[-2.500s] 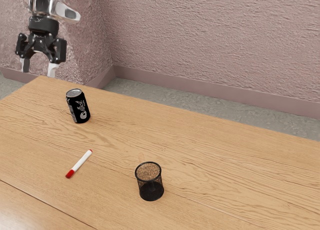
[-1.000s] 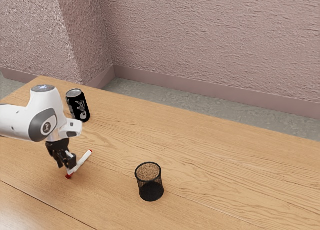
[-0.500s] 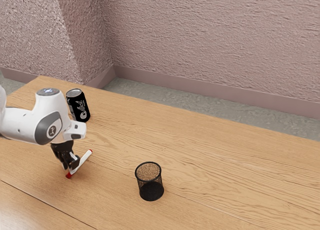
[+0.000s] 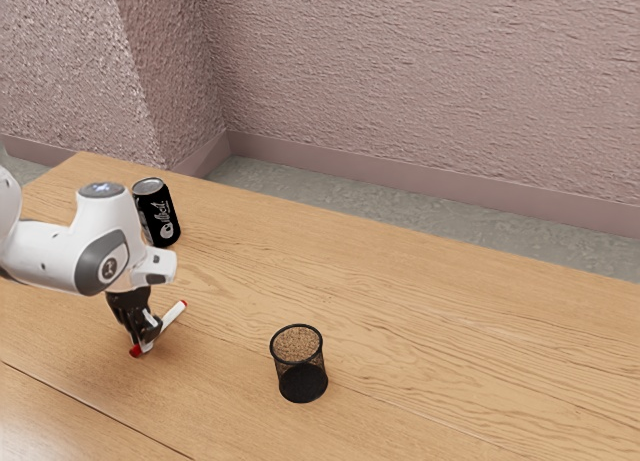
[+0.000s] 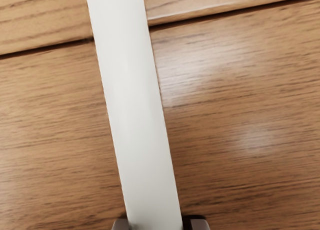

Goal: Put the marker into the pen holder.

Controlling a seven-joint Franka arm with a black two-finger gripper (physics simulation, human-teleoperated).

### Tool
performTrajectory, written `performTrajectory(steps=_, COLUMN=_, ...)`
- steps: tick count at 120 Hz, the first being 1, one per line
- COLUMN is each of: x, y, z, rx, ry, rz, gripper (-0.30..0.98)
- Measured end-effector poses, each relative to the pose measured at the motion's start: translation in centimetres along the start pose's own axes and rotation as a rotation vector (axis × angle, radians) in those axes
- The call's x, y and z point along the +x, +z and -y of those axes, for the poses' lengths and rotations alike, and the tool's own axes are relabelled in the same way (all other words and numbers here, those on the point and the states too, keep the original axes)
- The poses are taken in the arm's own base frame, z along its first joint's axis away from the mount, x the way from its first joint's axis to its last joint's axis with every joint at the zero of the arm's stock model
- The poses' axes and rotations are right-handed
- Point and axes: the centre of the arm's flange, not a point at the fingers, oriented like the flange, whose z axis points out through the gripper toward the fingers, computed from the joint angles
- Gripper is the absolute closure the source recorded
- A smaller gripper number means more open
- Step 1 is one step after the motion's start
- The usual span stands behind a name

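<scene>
Can't actually read any words here tbh. The black metal can with the silver top (image 4: 160, 224) has pale lettering up its side, and the glossy white robot arm (image 4: 50, 253) has a little emblem, neither legible

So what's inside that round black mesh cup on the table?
In the round black mesh cup, I see a dark bottom and mesh walls, no pens. Its front mesh covers the bottom, so something tiny could hide there.
</scene>
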Motion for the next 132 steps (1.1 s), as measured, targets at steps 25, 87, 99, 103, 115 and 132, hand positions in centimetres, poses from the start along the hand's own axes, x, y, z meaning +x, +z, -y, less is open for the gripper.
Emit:
performTrajectory(steps=25, x=0.1, y=0.1, z=-0.2, rx=0.003, ry=-0.001, rz=0.000, gripper=0.71)
performTrajectory(steps=87, x=7.7, y=-10.5, z=-4.5, rx=0.082, ry=0.114, rz=-0.160, gripper=0.79)
performTrajectory(steps=99, x=11.0, y=-15.1, z=-8.0, rx=0.101, ry=0.179, rz=-0.189, gripper=0.79)
performTrajectory(steps=103, x=11.8, y=-16.4, z=-9.1, rx=0.102, ry=0.196, rz=-0.191, gripper=0.79)
performTrajectory(steps=115, x=14.0, y=-20.2, z=-13.3, rx=0.097, ry=0.251, rz=-0.166, gripper=0.79)
performTrajectory(steps=132, x=15.4, y=-22.2, z=-19.1, rx=0.071, ry=0.305, rz=-0.017, gripper=0.79)
